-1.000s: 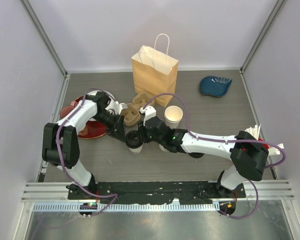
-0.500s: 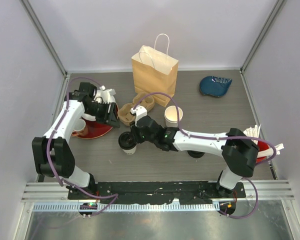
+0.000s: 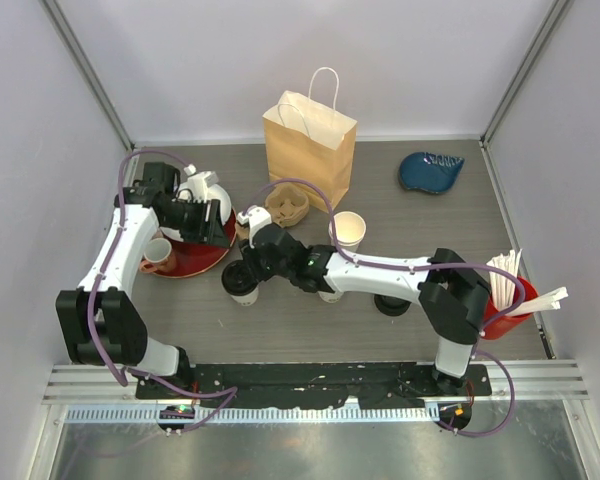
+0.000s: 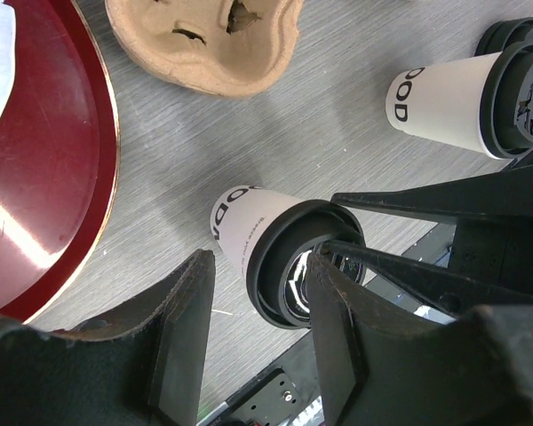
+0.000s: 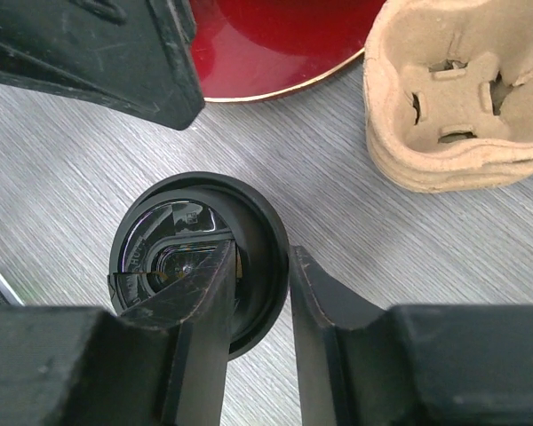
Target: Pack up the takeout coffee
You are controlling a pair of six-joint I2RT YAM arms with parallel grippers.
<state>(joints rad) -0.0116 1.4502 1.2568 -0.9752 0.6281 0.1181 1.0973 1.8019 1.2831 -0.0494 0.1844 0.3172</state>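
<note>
**Item 1.** The white paper cup with a black plastic sip lid [image 3: 241, 287] is on the grey wood-grain table [image 3: 310, 330], left of centre. It sits just off the near rim of the round dark red plate [image 3: 195, 260] and near the brown moulded-pulp cup carrier [image 3: 285, 205]. Its long axis is vertical, with the lid uppermost and the base downward. The right wrist view looks straight down that axis and shows the lid as a full circle. Whether the base bears on the table or sits just clear of it cannot be told.

**Right gripper** [image 5: 259, 263]. The fingers are pinched on the lid's rim, one finger inside the lid's recess and the other against its outer edge. The arm reaches across the table from the right.

**Left gripper** [image 3: 216, 218]. It is positioned over the red plate, apart from the cup. The fingers are spread with nothing between them.

**Item 2.** The second white paper cup with a black lid [image 4: 444, 93] also stands upright, lid up and long axis vertical. In the left wrist view it is beyond the first cup and apart from it. In the top view it is largely hidden under the right arm.

**Other items**
- The tan paper bag with white handles [image 3: 310, 148] stands upright at the far side, mouth up, with the carrier in front of it.
- An open white paper cup without a lid [image 3: 347, 232] stands to the right of the carrier.
- A red cup of wooden stirrers [image 3: 502, 302] stands at the right edge
</note>
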